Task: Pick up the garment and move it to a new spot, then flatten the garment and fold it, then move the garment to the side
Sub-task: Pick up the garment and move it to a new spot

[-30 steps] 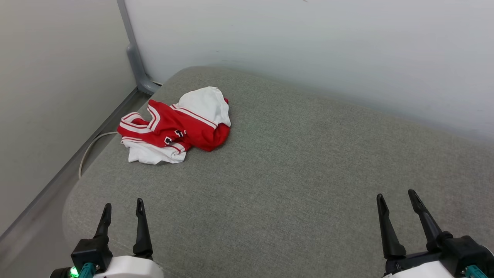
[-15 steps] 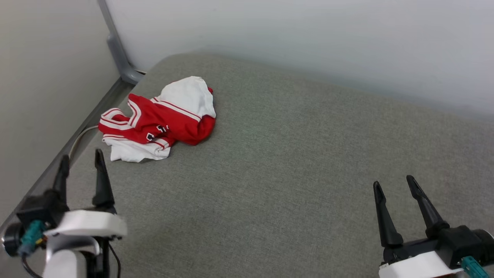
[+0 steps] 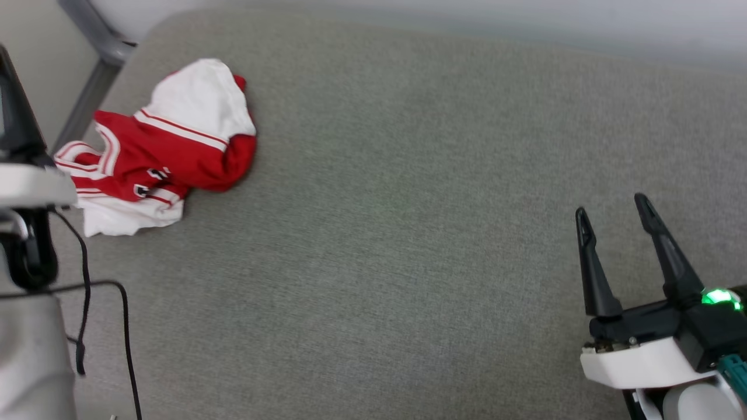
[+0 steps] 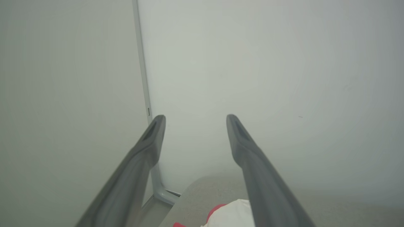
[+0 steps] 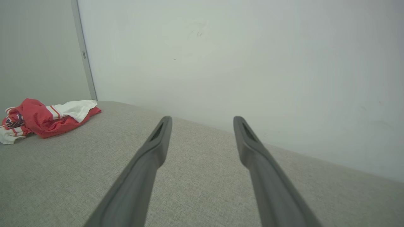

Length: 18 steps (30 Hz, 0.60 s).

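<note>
L arm (image 3: 29, 184) moved up beside garment (image 3: 169, 146) near cushion's (image 3: 408, 233) L edge; both jaws released.

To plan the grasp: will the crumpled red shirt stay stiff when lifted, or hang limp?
The garment lies in soft folds, so it would probably droop and unfold. It looks thin, likely light. Pushed on the cushion, it may bunch.

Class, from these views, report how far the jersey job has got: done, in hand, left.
Done: nothing; the red and white jersey lies crumpled near the far left corner of the grey cushion. In hand: the left gripper, open and empty, hangs near it; the right gripper, open, sits well apart. Left: pick up, move, flatten, fold, set aside.
</note>
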Motion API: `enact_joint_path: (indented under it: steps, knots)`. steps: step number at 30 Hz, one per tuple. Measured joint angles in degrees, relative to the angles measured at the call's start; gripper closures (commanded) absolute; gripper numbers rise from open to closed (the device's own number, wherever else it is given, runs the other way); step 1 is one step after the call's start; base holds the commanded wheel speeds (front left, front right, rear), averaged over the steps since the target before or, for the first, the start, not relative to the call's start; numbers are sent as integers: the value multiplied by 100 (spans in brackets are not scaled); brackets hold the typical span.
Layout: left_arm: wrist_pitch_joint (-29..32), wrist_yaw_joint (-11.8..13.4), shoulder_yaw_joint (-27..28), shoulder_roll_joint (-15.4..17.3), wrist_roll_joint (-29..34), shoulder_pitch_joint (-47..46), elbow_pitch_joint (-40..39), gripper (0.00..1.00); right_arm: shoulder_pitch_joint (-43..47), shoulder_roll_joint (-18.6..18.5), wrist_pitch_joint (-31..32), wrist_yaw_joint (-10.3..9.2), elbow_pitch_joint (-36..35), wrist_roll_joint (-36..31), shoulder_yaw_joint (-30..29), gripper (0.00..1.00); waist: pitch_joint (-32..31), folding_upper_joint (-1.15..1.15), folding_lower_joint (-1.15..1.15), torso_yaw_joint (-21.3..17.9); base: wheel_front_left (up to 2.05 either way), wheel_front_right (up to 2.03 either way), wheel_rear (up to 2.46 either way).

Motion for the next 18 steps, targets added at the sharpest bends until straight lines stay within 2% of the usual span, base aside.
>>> enact_joint_path:
  steps: [3, 7, 8, 13, 16, 18]
  knots:
    - [10, -42, -226, 264, -71, -520, 489, 0, -130, -10, 0, 0, -127, -37, 1, 0, 259, 0, 0, -95, 0, 0, 0]
    - [327, -67, -627, 616, -274, -1076, 1060, 0, -230, -29, 0, 0, -249, -81, 11, 0, 553, 0, 0, -201, 0, 0, 0]
    - [638, -67, -978, 817, -489, -1289, 1332, 0, -298, -36, 0, 0, -302, -88, 12, 0, 673, 0, 1, -256, 0, 0, 0]
    - [1773, -74, -2007, 1367, -1257, -1594, 1892, 0, -376, -45, 0, 0, -399, -135, -3, 0, 910, 0, 0, -377, 0, 0, 0]
    - [2506, -74, -2533, 1611, -1807, -1708, 2136, 0, -422, -54, -1, 0, -412, -136, -13, 0, 1029, 0, 1, -426, 0, 0, 0]
    - [3294, -74, -2955, 1708, -2291, -1723, 2264, 0, -427, -63, 0, 0, -413, -136, -11, 0, 1098, 0, 1, -456, 0, 0, 0]
